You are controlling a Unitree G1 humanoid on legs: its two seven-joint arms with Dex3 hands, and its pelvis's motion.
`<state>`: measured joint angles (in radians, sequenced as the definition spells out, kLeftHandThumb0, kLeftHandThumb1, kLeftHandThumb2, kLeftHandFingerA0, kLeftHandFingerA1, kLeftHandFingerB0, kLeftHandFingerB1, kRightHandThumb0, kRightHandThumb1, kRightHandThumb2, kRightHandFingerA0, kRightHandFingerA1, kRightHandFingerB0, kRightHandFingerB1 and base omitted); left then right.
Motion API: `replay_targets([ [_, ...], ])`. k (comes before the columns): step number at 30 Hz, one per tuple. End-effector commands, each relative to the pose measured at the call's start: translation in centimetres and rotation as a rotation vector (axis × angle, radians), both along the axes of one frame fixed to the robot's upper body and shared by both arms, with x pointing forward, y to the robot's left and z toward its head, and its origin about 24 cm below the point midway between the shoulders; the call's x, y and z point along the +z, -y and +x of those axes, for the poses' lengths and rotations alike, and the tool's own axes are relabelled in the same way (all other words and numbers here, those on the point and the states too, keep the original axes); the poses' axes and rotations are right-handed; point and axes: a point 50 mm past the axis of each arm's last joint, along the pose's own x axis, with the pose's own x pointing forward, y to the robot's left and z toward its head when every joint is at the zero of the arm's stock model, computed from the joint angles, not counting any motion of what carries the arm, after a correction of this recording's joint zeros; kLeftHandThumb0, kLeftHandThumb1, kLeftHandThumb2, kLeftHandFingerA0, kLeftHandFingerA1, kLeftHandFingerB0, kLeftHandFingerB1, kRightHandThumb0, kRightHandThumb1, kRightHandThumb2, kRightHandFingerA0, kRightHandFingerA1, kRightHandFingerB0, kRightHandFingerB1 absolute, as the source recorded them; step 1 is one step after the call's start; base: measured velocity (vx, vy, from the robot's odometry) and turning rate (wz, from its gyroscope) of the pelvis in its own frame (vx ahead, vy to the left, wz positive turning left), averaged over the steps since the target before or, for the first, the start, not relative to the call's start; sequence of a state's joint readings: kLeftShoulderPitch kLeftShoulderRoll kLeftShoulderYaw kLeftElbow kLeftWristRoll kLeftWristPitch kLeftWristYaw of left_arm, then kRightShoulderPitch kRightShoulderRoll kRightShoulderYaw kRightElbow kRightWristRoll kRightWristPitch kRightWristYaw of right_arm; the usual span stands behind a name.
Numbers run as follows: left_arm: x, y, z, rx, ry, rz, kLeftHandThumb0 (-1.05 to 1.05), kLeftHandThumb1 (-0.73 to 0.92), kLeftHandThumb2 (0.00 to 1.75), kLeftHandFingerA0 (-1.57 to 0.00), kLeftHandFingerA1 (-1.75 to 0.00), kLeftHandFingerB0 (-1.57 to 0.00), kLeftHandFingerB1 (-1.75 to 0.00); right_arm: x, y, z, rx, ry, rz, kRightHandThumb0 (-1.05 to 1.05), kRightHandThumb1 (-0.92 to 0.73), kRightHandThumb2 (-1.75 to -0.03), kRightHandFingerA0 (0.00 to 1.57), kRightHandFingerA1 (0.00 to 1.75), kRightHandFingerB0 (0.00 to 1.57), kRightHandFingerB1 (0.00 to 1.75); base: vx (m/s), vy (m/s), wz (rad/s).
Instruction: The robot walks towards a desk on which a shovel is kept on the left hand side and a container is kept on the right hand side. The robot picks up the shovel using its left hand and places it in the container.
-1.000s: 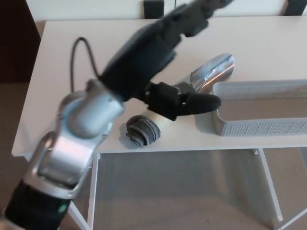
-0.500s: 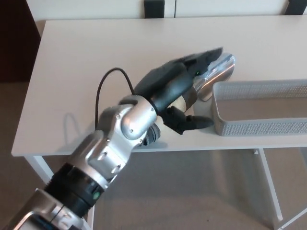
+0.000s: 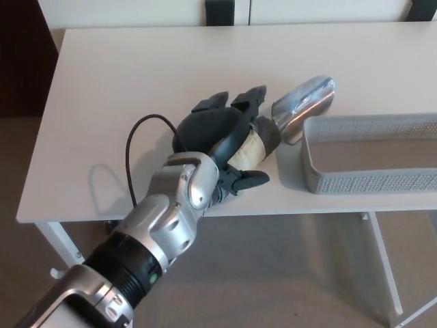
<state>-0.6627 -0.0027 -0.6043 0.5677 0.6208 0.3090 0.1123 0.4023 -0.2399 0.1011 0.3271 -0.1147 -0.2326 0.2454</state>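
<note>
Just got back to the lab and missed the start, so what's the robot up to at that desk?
The robot's left hand is open over the pale handle of a metal shovel lying on the white desk. The scoop end points toward a grey mesh container sitting just right of it, empty as far as shows. The shovel is not yet in the container. The right hand isn't visible.
</note>
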Motion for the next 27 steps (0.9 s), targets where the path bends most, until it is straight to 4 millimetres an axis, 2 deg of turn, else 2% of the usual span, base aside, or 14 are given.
replay_targets([
  [1, 0.4, -0.6, 0.3, 0.153, 0.231, 0.174, -0.67, 0.42, 0.79, 0.0, -0.08, 0.0, -0.13, 0.3, 0.4, -0.3, 0.072, -0.012, -0.104, -0.39, -0.62, -0.58, 0.6, 0.46, 0.54, 0.43, 0.0, 0.0, 0.0],
  [5, -0.5, -0.4, 0.1, 0.134, 0.227, 0.216, -0.68, 0.43, 0.8, 0.0, -0.1, 0.0, -0.14, 0.3, 0.4, 0.0, 0.089, -0.013, -0.12, -0.42, -0.62, -0.58, 0.61, 0.45, 0.54, 0.42, 0.0, 0.0, 0.0],
  [6, -0.8, -0.2, -0.1, 0.127, 0.219, 0.228, -0.65, 0.42, 0.81, 0.0, -0.15, 0.0, -0.17, 0.4, 0.4, 0.0, 0.095, -0.012, -0.124, -0.42, -0.62, -0.58, 0.62, 0.46, 0.54, 0.42, 0.0, 0.0, 0.0],
  [7, -1.1, -0.2, -0.1, 0.122, 0.215, 0.241, -0.68, 0.54, 0.57, 0.0, -0.17, 0.0, -0.2, 0.5, 0.2, 0.2, 0.103, -0.008, -0.126, -0.42, -0.62, -0.58, 0.61, 0.45, 0.54, 0.42, 0.0, 0.0, 0.0],
  [8, -1.2, -0.1, -0.2, 0.126, 0.203, 0.245, -0.67, 0.54, 0.57, 0.0, -0.15, 0.0, -0.18, 0.6, 0.2, 0.3, 0.108, -0.007, -0.132, -0.42, -0.62, -0.58, 0.62, 0.45, 0.55, 0.42, 0.0, 0.0, 0.0],
  [9, -1.6, 0.2, -0.3, 0.122, 0.177, 0.233, -0.67, 0.42, 0.8, 0.0, -0.12, 0.0, -0.14, 0.6, 0.2, 0.2, 0.107, -0.008, -0.13, -0.42, -0.62, -0.59, 0.64, 0.47, 0.55, 0.42, 0.0, 0.0, 0.0],
  [10, -1.7, 0.3, -0.2, 0.119, 0.163, 0.232, -0.7, 0.44, 0.78, 0.0, -0.04, 0.0, -0.07, 0.8, 0.2, 0.4, 0.109, -0.005, -0.131, -0.4, -0.62, -0.58, 0.64, 0.46, 0.55, 0.42, 0.0, 0.0, 0.0],
  [19, -3.4, 0.2, -0.3, 0.147, 0.081, 0.231, -0.68, 0.44, 0.79, 0.0, -0.08, 0.0, -0.09, 1.3, -0.2, 0.7, 0.144, -0.009, -0.142, -0.4, -0.63, -0.58, 0.6, 0.43, 0.53, 0.41, 0.0, 0.0, 0.0],
  [21, -3.9, -0.1, -0.2, 0.161, 0.042, 0.268, -0.66, 0.42, 0.81, 0.0, -0.18, 0.0, -0.14, 1.3, -0.2, 0.7, 0.153, -0.015, -0.146, -0.4, -0.63, -0.59, 0.61, 0.44, 0.53, 0.41, 0.0, 0.0, 0.0],
  [24, -4.3, -0.4, -0.1, 0.171, -0.014, 0.281, -0.69, 0.45, 0.83, -0.01, -0.25, 0.0, -0.13, 1.5, -0.3, 0.9, 0.166, -0.013, -0.146, -0.4, -0.63, -0.59, 0.6, 0.44, 0.54, 0.41, 0.0, 0.0, 0.0],
  [25, -4.4, -0.6, 0.0, 0.17, -0.024, 0.296, -0.71, 0.52, 0.66, -0.11, -0.34, -0.04, -0.1, 1.5, -0.3, 0.9, 0.17, -0.013, -0.148, -0.4, -0.64, -0.59, 0.61, 0.43, 0.55, 0.41, 0.0, 0.0, 0.0],
  [26, -4.5, -0.8, 0.1, 0.172, -0.056, 0.31, -0.74, 0.53, 0.85, -0.21, -0.46, 0.0, -0.12, 1.5, -0.4, 0.9, 0.175, -0.021, -0.155, -0.41, -0.64, -0.6, 0.64, 0.44, 0.54, 0.41, 0.0, 0.0, 0.0],
  [27, -4.7, -1.0, 0.2, 0.175, -0.083, 0.317, -0.68, 0.52, 0.86, -0.33, -0.51, 0.0, -0.18, 1.5, -0.4, 0.9, 0.179, -0.025, -0.158, -0.42, -0.64, -0.6, 0.65, 0.45, 0.54, 0.4, 0.0, 0.0, 0.0],
])
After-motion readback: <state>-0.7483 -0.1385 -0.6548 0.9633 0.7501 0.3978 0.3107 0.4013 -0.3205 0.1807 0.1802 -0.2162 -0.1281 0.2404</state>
